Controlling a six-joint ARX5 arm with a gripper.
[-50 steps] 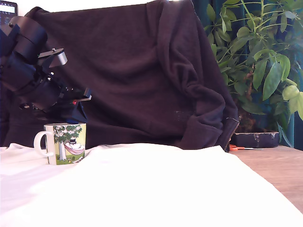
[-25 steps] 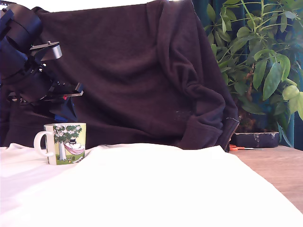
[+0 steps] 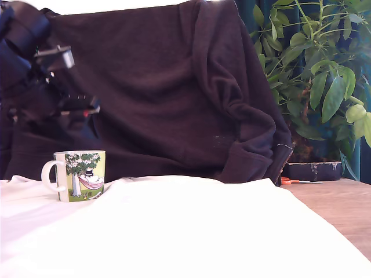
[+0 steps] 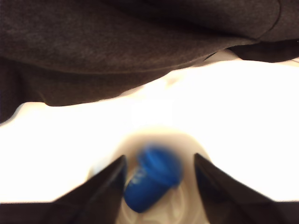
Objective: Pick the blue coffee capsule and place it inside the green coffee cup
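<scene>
Blue coffee capsule [image 4: 152, 179] lying tilted inside green coffee cup [image 3: 81, 175], far left on worktop [image 3: 191, 231]. Gripper [image 4: 159, 186] above cup, jaws apart, holding nothing: placement judged done, so clearance fits withdrawal.

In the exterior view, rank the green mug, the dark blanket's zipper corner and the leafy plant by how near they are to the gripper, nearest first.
From the gripper, at the exterior view's upper left:
1. green coffee cup, just below it.
2. zipper corner, low, right of centre.
3. plant, far right.
</scene>
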